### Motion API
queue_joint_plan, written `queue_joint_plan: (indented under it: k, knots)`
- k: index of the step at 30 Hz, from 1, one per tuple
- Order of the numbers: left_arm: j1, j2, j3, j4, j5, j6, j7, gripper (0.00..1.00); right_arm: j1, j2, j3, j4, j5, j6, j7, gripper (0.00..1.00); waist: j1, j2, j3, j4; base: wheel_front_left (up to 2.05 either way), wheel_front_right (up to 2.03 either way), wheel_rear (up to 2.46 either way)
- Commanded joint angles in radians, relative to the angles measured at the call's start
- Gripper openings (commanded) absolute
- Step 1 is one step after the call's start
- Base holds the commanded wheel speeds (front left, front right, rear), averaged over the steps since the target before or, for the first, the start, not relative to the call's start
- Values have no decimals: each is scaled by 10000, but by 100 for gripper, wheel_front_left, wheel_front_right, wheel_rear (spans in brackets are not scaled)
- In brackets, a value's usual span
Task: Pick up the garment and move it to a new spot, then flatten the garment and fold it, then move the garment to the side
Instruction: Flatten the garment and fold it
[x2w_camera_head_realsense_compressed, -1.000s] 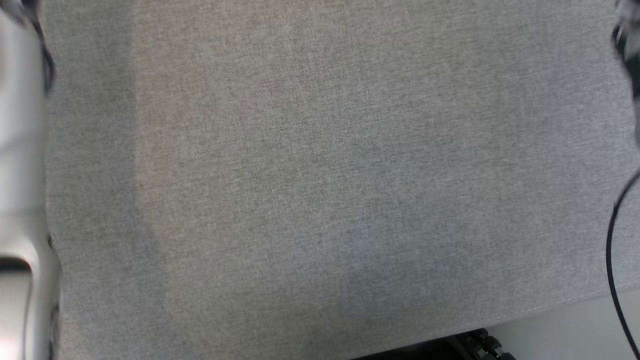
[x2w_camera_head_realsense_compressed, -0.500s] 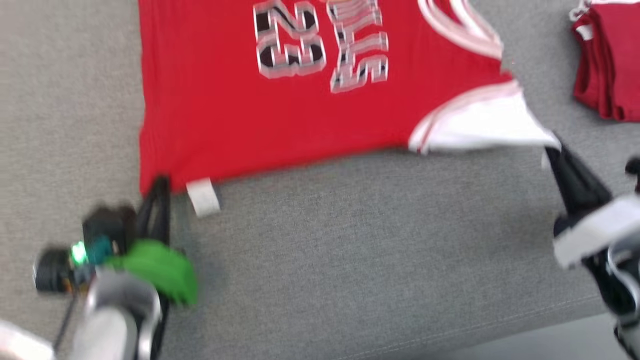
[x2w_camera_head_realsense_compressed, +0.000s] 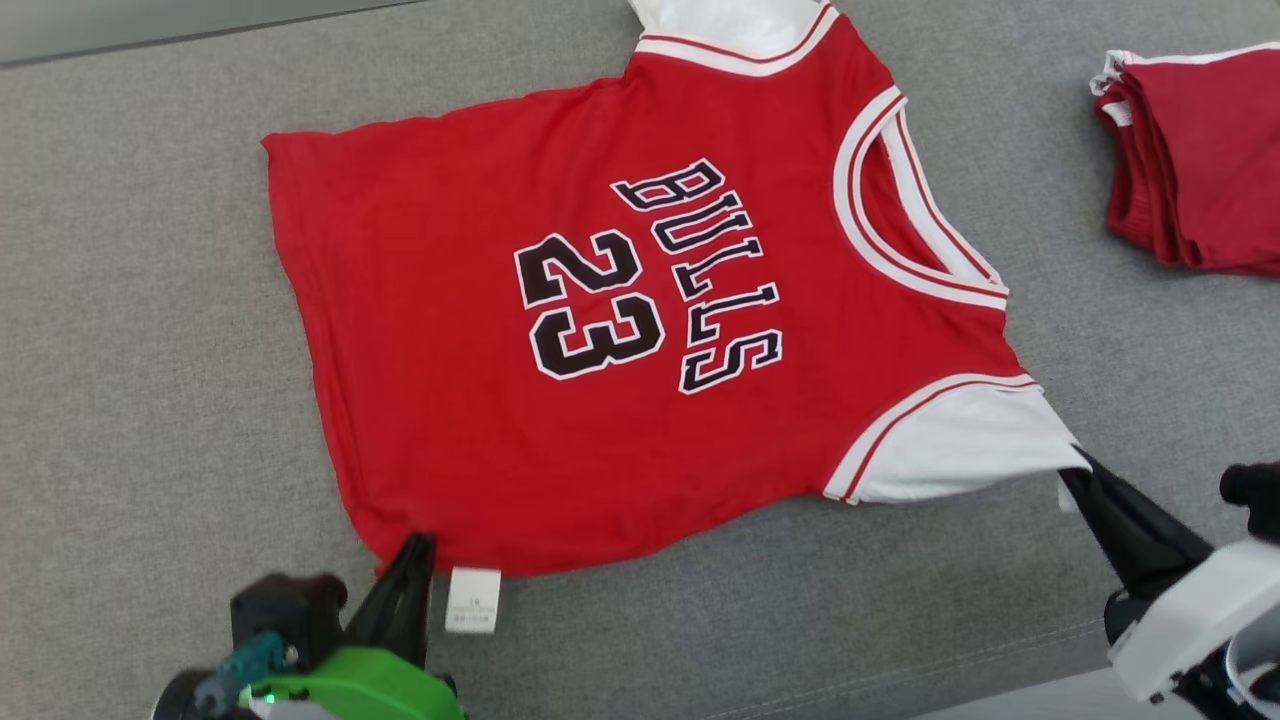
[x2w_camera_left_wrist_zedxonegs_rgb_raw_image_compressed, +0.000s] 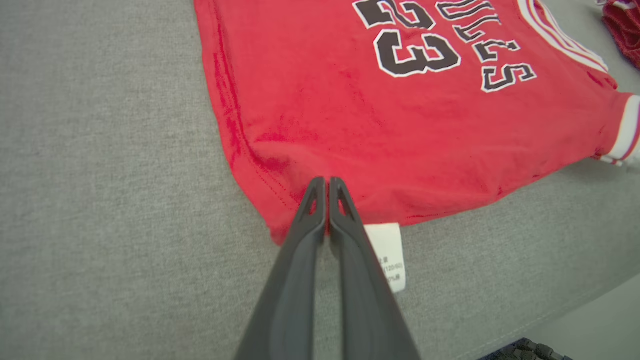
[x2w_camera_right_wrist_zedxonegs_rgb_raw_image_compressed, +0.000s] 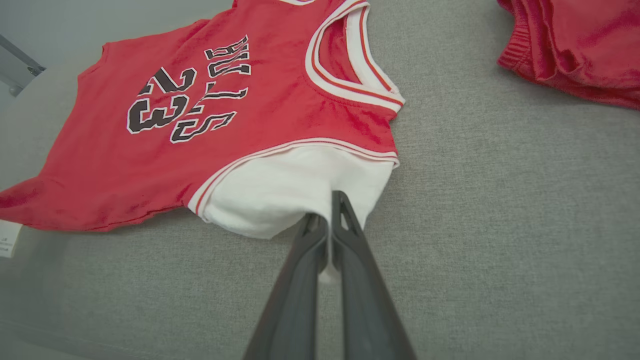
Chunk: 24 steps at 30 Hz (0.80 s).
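The garment (x2w_camera_head_realsense_compressed: 600, 350) is a red jersey with white sleeves and dark "BULLS 23" lettering, spread face up on the grey cloth surface (x2w_camera_head_realsense_compressed: 150, 300). My left gripper (x2w_camera_head_realsense_compressed: 415, 545) is shut on its near hem corner, beside the white care label (x2w_camera_head_realsense_compressed: 472, 600). The left wrist view shows the garment (x2w_camera_left_wrist_zedxonegs_rgb_raw_image_compressed: 400, 125) with the left gripper (x2w_camera_left_wrist_zedxonegs_rgb_raw_image_compressed: 327, 182) pinched on the hem. My right gripper (x2w_camera_head_realsense_compressed: 1075, 470) is shut on the edge of the near white sleeve (x2w_camera_head_realsense_compressed: 960, 450). In the right wrist view the right gripper (x2w_camera_right_wrist_zedxonegs_rgb_raw_image_compressed: 330, 210) pinches that sleeve of the garment (x2w_camera_right_wrist_zedxonegs_rgb_raw_image_compressed: 200, 125).
A pile of folded dark red clothes (x2w_camera_head_realsense_compressed: 1200, 160) lies at the far right, also in the right wrist view as the pile of clothes (x2w_camera_right_wrist_zedxonegs_rgb_raw_image_compressed: 575, 45). The surface's near edge (x2w_camera_head_realsense_compressed: 1000, 680) runs along the bottom right. Bare grey cloth lies left of the jersey.
The head camera has swung from bare grey cloth onto the jersey, so the whole picture shifted. Both grippers keep their hold on the hem and the sleeve.
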Motion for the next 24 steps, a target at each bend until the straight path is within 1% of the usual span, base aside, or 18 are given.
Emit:
queue_joint_plan:
  k: [1,3,5,7,9,12,15,18,20,24]
  knots:
    - [-692,-24,120,-69,-211,-113,185,0,-573,-175,-16,-48,140,-13,246,0,2,0,384,74,0,0,0]
    - [-1448,194,322,70,-150,-193,534,0,-1289,-470,121,80,169,-14,616,0,2,0,621,97,0,0,0]
    - [-2217,138,400,188,-386,-280,941,0,-2116,-702,314,283,279,-13,972,0,2,0,860,133,0,0,0]
    - [-2992,241,479,322,-476,-357,1394,0,-3058,-945,520,588,407,-16,1270,0,2,0,1095,170,0,0,0]
    - [-3688,139,551,477,-672,-385,1762,0,-3935,-1163,829,970,515,-13,1558,0,2,0,1299,219,0,0,0]
    - [-4610,25,645,927,-774,-262,2175,0,-5201,-1336,1170,1642,663,-13,1767,0,2,0,1549,377,0,0,0]
    - [-5261,-115,595,1512,-851,-216,2495,0,-6138,-1413,1563,2245,643,-13,1756,0,2,0,1756,539,0,0,0]
    - [-5776,-171,516,2071,-870,-273,2744,0,-6954,-1532,1975,2877,551,-13,1601,0,2,0,1913,656,0,0,0]
    - [-6069,-147,428,2408,-693,-238,2756,0,-7403,-1536,2271,3367,470,-13,1360,0,2,0,1969,755,0,0,0]
    - [-6272,-149,435,2686,-673,-214,2743,0,-7951,-1593,2743,4134,401,-13,901,0,2,0,1943,872,0,0,0]
